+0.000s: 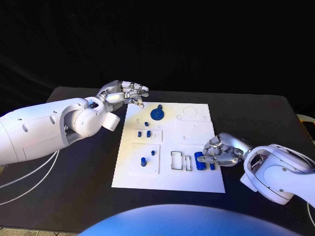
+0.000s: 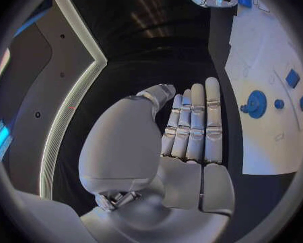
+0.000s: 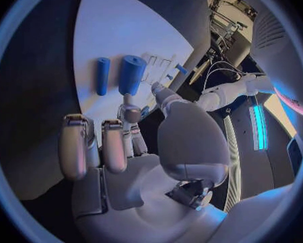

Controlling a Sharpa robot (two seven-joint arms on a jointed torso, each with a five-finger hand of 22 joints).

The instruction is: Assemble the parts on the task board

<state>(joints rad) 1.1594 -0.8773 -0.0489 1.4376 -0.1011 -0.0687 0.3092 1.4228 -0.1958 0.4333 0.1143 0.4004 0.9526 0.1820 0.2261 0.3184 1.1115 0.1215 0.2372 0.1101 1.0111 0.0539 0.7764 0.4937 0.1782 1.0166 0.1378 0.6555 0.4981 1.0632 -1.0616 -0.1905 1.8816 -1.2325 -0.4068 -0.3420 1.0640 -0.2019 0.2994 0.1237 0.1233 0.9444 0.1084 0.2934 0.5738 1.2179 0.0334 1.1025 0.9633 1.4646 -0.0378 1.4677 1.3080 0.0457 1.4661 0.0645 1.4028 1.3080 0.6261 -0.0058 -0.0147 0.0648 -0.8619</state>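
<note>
- Left hand (image 1: 123,93) hovered at the far left corner of the white board (image 1: 193,182), above the black worktop (image 1: 79,172). In the left wrist view its fingers (image 2: 195,124) lay straight and pressed side by side, thumb apart, holding nothing.
- The board lay flat in the middle of the worktop, its long side running away from the robot.
- A round blue disc with a knob (image 1: 157,114) sat near the far end of the board, just beside the left hand's fingertips but not touching them.
- Small blue pieces (image 1: 144,133) stood in a panel below the disc; two more (image 1: 147,157) stood in the next panel nearer the robot.
- An outlined rectangular slot (image 1: 177,161) lay on the near right part of the board.
- Two blue cylinders (image 1: 199,160) lay on their sides just right of that slot, a thick one and a thinner one, both clear in the right wrist view (image 3: 131,73).
- Right hand (image 1: 221,150) rested over the board's right edge, beside the cylinders. Its fingers (image 3: 114,146) were loosely curled with gaps between them; I could not tell whether a fingertip touched the thick cylinder.
</note>
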